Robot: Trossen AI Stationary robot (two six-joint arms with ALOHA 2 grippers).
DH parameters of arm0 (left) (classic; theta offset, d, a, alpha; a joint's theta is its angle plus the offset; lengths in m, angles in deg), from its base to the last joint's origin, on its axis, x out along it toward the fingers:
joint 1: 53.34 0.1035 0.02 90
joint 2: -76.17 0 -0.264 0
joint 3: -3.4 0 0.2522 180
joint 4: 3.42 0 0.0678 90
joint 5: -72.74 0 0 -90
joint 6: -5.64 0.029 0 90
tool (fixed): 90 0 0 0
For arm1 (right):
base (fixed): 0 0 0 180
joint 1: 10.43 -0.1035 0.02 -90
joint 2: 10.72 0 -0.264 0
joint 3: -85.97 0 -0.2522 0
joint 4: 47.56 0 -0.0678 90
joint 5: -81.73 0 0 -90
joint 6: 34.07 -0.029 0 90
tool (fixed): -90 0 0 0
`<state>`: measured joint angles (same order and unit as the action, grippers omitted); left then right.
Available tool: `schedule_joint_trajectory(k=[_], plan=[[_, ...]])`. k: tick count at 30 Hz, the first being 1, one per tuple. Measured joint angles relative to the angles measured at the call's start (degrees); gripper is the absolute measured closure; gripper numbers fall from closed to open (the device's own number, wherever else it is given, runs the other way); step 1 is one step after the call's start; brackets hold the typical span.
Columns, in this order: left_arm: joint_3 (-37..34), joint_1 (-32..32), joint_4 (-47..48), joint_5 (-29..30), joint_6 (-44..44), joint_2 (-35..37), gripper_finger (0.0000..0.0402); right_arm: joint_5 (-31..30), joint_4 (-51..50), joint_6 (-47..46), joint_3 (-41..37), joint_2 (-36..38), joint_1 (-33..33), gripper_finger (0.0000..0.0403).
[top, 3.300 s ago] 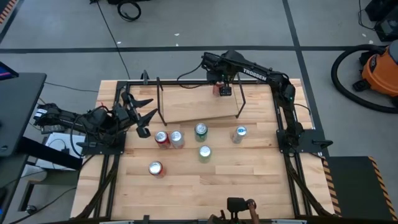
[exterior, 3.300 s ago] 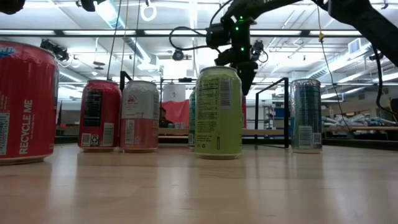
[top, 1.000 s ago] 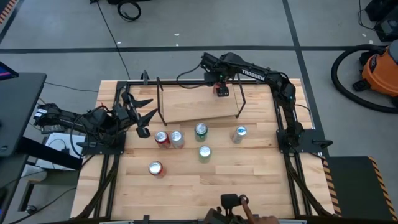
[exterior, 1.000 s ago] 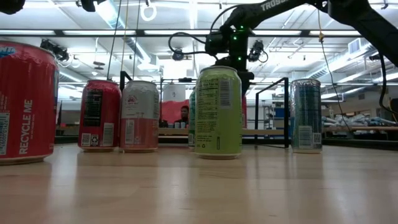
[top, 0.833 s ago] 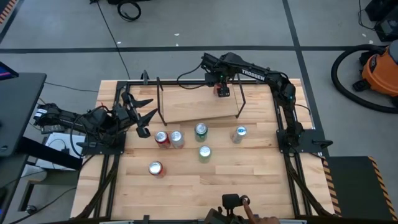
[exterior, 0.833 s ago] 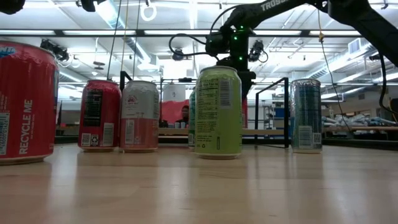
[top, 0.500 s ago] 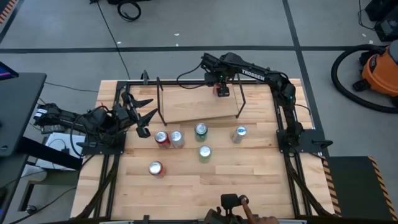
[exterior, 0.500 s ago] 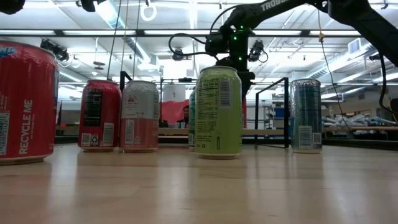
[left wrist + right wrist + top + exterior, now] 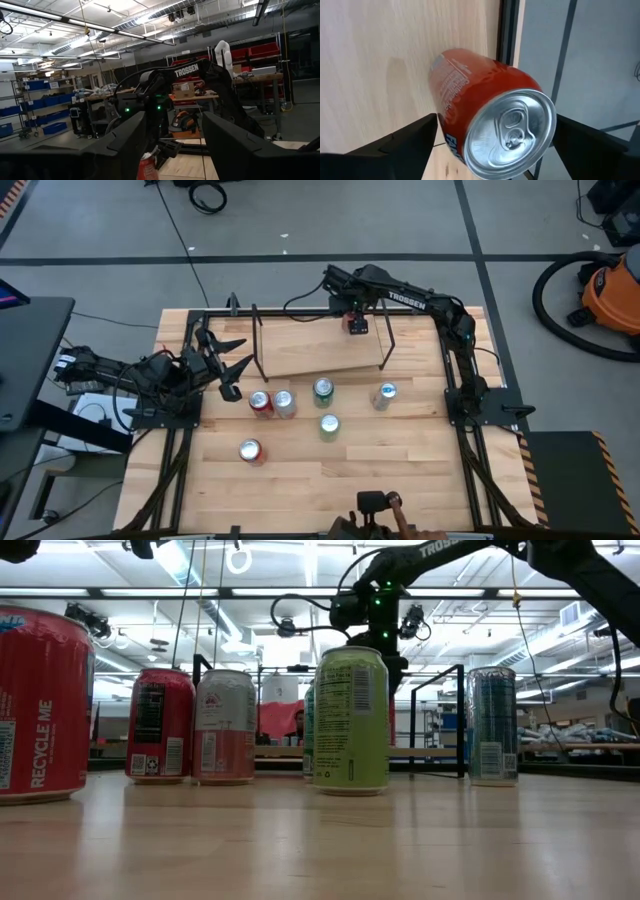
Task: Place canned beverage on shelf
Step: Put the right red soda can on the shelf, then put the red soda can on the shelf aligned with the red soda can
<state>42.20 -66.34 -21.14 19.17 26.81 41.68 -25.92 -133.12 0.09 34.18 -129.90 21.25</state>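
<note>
Up on the shelf (image 9: 315, 350), a pale wood plank carried by thin black rod uprights, an orange-red aluminium can (image 9: 490, 112) stands near the back right corner, its silver lid and pull tab facing the right wrist camera. The right gripper (image 9: 357, 323) hangs directly over it, arm stretched across from the right side of the butcher-block surface (image 9: 320, 480); its dark fingers (image 9: 407, 142) stand spread wide on either side of the can with a gap showing at each flank, not squeezing it. The left gripper (image 9: 232, 365) waits at the surface's left edge, well apart from the shelf, fingers half open on nothing. In front of the shelf stand six smooth cylindrical cans: a red can (image 9: 260, 402) touching a pale can (image 9: 284, 402), a green can (image 9: 323, 390), a blue can (image 9: 385, 394), another green can (image 9: 329, 425) and another red can (image 9: 250, 450).
</note>
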Motion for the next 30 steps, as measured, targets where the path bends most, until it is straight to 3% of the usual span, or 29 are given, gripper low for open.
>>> schedule_joint_trajectory(k=[21,30], plan=[[0.00,0.00,0.04,-0.01,-0.02,0.00,0.0196,1.04,1.51,-0.69,1.88,4.27,-4.62,0.0003],[0.00,0.01,1.06,3.22,0.00,0.00,0.0196,7.63,7.40,-4.81,1.88,9.79,-8.17,0.0004]])
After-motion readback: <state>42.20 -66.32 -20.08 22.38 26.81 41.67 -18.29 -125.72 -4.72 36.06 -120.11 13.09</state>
